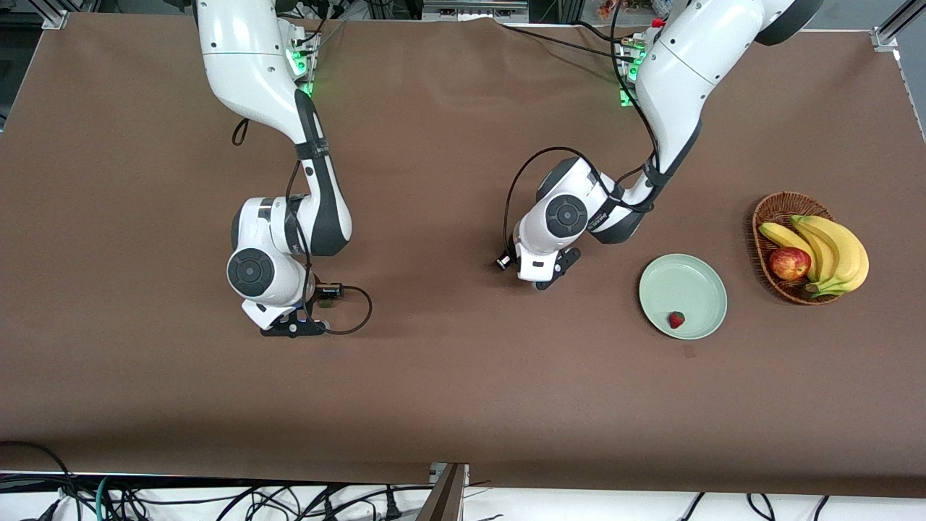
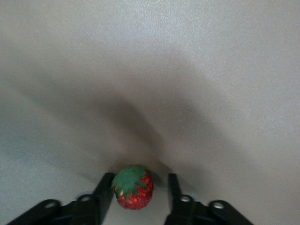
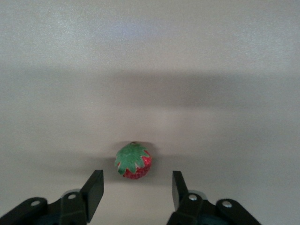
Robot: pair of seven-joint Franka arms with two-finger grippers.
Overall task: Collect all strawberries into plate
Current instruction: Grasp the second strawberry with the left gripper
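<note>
1. The right tool (image 1: 293,327) is low over the tabletop (image 1: 448,405), toward the right arm's end. Its jaws stand open. In the right wrist view the first strawberry (image 3: 133,161) lies on the bare surface just ahead of the fingertips (image 3: 96,185), in line with the gap between them. It touches neither finger. Its green top faces the camera. In the front view this berry's green top shows beside the tool.

2. The plate (image 1: 705,278) sits toward the left arm's end of the tabletop. The second strawberry (image 1: 676,320) lies inside it, close to the rim on the side nearer the front camera. Nothing else is in the plate.

3. The left tool (image 1: 546,278) is low over the tabletop, beside the plate on the side toward the table's middle. Its jaws stand open around the third strawberry (image 2: 134,187). In the left wrist view one finger (image 2: 105,192) meets the berry's side. A clear gap shows between the berry and the other finger, so the berry is not clamped. It appears to rest on the surface. The front view does not show it.

4. A wicker basket (image 1: 768,210) stands farther from the front camera than the plate, near the left arm's end. It holds bananas (image 1: 839,253) and a red apple (image 1: 788,263).
</note>
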